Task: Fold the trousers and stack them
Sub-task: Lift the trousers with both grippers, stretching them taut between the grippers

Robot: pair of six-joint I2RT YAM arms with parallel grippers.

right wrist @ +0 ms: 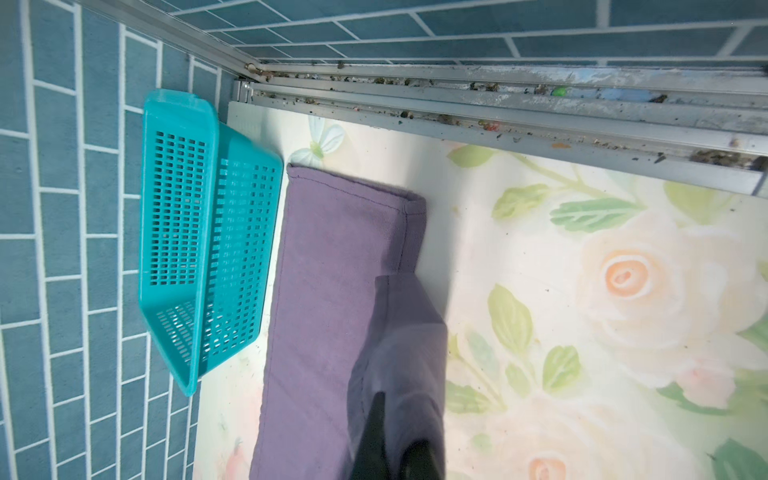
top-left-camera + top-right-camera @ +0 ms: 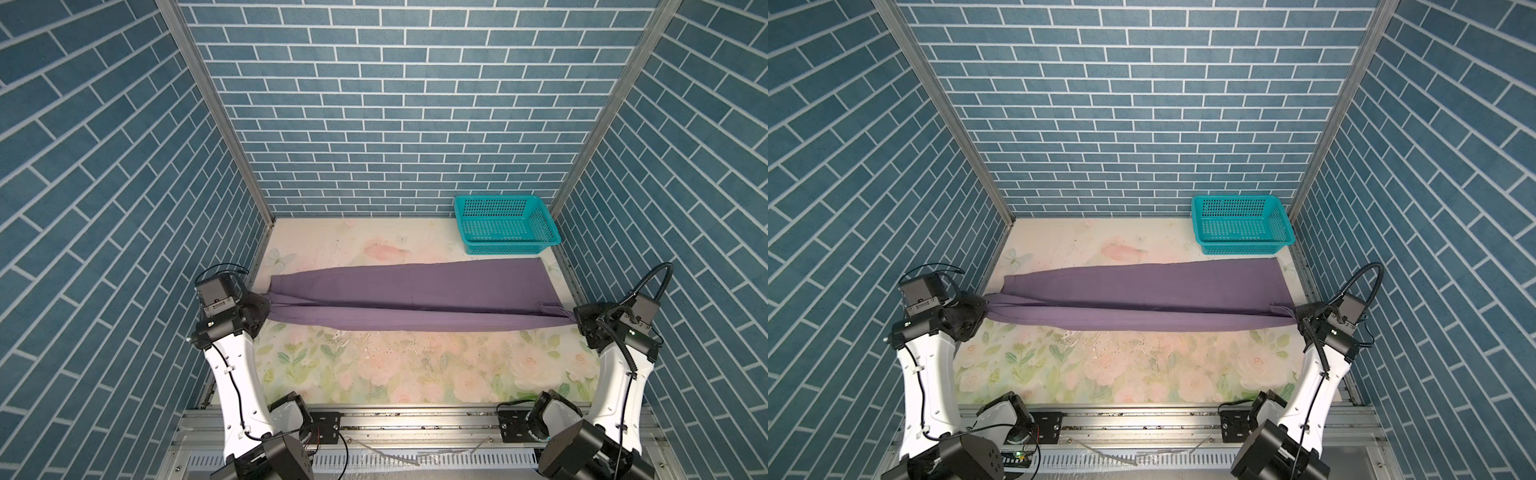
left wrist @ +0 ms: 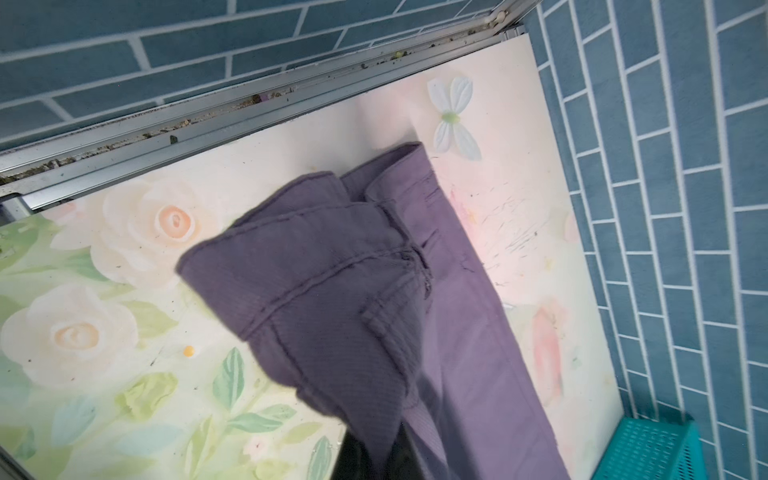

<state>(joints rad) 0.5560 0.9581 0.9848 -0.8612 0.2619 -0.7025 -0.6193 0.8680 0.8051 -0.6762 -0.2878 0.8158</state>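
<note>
1. The black two-fingered left gripper (image 2: 268,306) is clamping shut on the waistband end of the soft, dusty-purple cloth trousers (image 2: 415,293). In the left wrist view the seamed waistband is draping over its dark fingers (image 3: 353,461).
2. The black right gripper (image 2: 575,319) is pinching the hem end of the same trousers, with cloth bunching into its closed jaws. In the right wrist view the fabric is wrapping around its fingers (image 1: 376,432).
3. Between the two grippers the near fold of the trousers is running tight from side to side, while the far layer is lying flat.
4. The trousers are spanning the middle of the flat, floral-printed table (image 2: 374,374) from its left edge to its right edge.
5. The teal plastic mesh basket (image 2: 505,224) is sitting in the far right corner, just beside the hem end. Whether they are touching cannot be told.
6. Blue brick-patterned walls (image 2: 395,104) are enclosing the table on three sides.
</note>
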